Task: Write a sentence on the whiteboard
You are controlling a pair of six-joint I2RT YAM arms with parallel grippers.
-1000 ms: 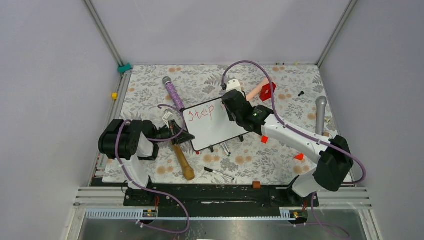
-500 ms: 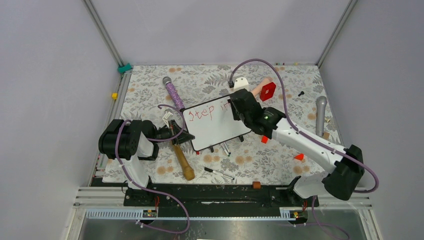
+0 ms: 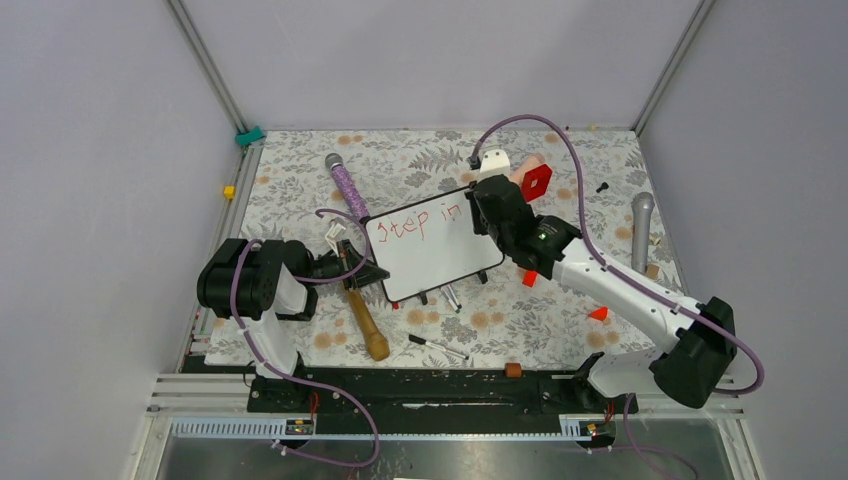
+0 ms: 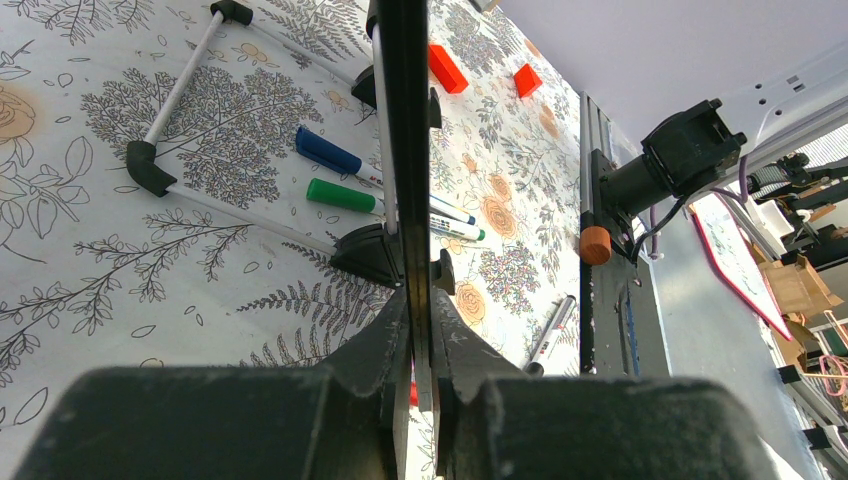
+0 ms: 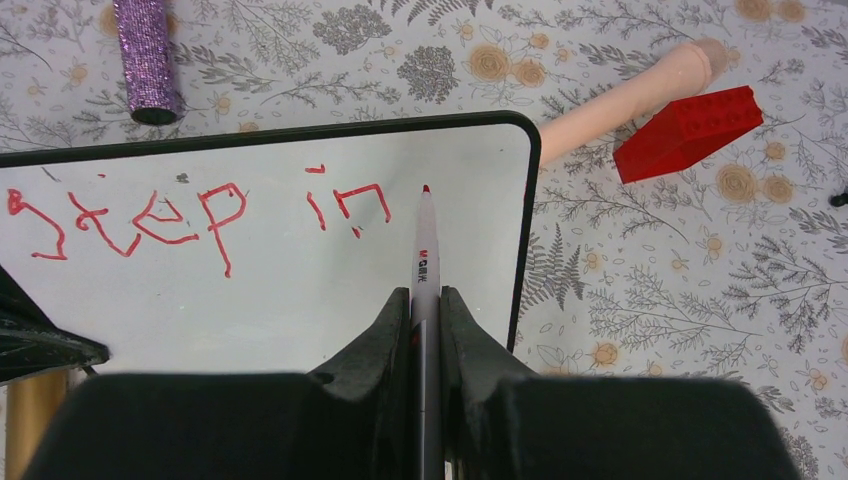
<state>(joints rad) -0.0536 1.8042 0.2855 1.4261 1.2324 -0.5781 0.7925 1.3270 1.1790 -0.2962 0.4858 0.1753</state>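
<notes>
Right wrist: right end effector clamped on marker, tip beside red lettering; left end effector pinches whiteboard edge.

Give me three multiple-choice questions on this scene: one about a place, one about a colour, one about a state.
1. Where is the red block relative to the board? A. on it B. on the cloth past its right end C. under it
2. What colour is the lettering? A. red B. blue C. green
3. The right hand is: A. open B. shut on the block C. shut on a marker
Answers: B, it lies on cloth beside the board; A, "step in" is red; C, it pinches the marker.
</notes>
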